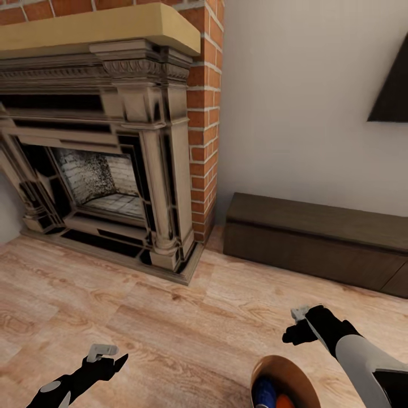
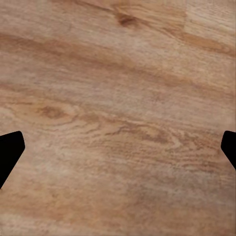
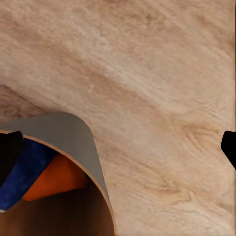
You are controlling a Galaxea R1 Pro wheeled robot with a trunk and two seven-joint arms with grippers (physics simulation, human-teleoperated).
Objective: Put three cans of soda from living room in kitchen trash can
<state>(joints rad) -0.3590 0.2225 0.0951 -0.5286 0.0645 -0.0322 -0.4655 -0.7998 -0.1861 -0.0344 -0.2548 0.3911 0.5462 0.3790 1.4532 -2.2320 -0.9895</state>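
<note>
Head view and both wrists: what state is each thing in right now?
Trash can: upright on the wood floor, open-topped.
Blue soda can: inside the trash can.
Orange soda can: inside it, beside the blue one.
Left gripper: fingers open, empty.
Right gripper: fingers open, empty.
Fireplace: unlit.

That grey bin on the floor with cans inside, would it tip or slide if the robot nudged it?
The trash can stands upright on smooth wooden floor, so a low nudge would probably slide it. It looks like thin, stiff metal, likely light. A push near its rim might tip it, though the blue can and orange can inside add some weight.
</note>
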